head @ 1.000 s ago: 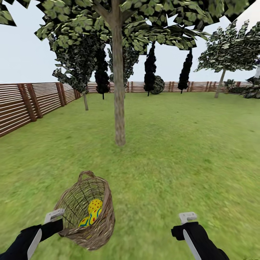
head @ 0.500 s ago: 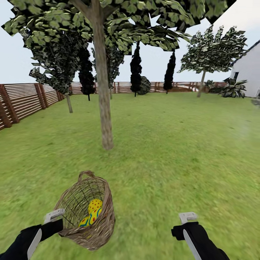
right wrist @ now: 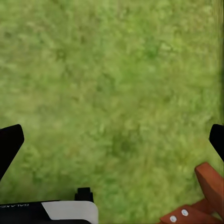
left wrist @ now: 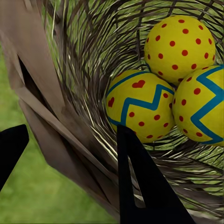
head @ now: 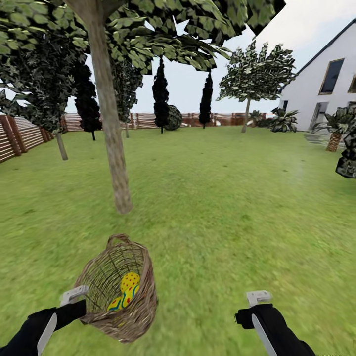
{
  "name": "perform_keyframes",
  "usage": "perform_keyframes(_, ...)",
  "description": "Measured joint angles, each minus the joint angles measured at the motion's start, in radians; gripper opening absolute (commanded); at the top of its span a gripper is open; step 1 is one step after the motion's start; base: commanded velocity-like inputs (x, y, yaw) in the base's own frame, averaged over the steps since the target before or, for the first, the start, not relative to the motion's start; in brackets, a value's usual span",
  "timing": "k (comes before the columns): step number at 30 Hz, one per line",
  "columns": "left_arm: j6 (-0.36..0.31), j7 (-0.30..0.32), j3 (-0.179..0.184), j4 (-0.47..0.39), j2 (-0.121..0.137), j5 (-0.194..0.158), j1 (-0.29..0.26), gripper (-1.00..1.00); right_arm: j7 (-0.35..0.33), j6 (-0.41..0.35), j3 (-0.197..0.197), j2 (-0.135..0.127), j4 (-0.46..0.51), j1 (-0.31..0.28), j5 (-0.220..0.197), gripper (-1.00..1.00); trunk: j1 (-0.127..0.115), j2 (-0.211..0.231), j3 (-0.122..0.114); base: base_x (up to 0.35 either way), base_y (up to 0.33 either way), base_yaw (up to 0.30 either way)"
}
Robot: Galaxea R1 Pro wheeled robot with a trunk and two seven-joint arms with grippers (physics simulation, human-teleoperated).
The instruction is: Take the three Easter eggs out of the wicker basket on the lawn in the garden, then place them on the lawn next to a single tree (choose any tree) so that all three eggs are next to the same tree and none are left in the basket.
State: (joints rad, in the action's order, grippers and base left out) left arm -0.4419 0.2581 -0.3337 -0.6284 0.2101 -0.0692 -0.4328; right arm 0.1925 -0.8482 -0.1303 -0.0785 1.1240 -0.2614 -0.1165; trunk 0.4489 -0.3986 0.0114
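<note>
Ahead, in the head view, we see one wicker basket (head: 121, 289) held at its rim by our left gripper (head: 79, 301), tilted above the lawn (head: 222, 207), three eggs (head: 126, 290) visible inside; one pale-trunked tree (head: 111, 143) stands just beyond. Our right gripper (head: 258, 297) hovers low, empty. In the left wrist view we count three Easter eggs (left wrist: 140, 109) touching, fingers (left wrist: 140, 182) clamping the weave. In the right wrist view, fingers (right wrist: 10, 142) spread wide over grass.

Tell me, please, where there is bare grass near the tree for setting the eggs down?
Bare lawn rings the tree trunk: between it and the wicker basket, and out to its right. The basket is crowded: three Easter eggs touch, with the left gripper on the wall.
</note>
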Motion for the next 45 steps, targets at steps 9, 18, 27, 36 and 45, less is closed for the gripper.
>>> perform_keyframes(9, 0.000, -0.001, 0.000, 0.000, -0.001, -0.001, 0.000, -1.00, 0.000, 0.000, -0.001, 0.000, 0.000, 0.000, 0.002, 1.00, 0.000, 0.000, 0.000, 0.335, 0.000, -0.266)
perform_keyframes(18, 0.000, -0.001, 0.000, 0.000, -0.001, 0.000, 0.000, -1.00, 0.000, 0.000, -0.001, 0.001, 0.000, 0.000, 0.003, 1.00, 0.000, 0.000, 0.000, 0.335, 0.000, -0.232)
perform_keyframes(27, 0.000, -0.001, 0.000, 0.000, -0.001, 0.000, 0.001, -1.00, -0.001, -0.002, -0.001, -0.002, 0.000, 0.000, -0.003, 1.00, 0.000, 0.000, 0.000, 0.335, 0.000, -0.224)
perform_keyframes(36, 0.000, -0.001, 0.000, 0.000, -0.001, 0.000, 0.001, -1.00, 0.000, -0.002, -0.001, -0.001, 0.000, 0.000, 0.001, 1.00, 0.000, 0.000, 0.000, 0.335, 0.000, -0.207)
perform_keyframes(45, 0.000, -0.002, 0.000, 0.002, -0.003, 0.001, 0.000, -1.00, 0.000, -0.002, -0.001, 0.000, 0.000, 0.000, 0.003, 1.00, 0.000, 0.000, 0.000, 0.335, 0.000, -0.199)
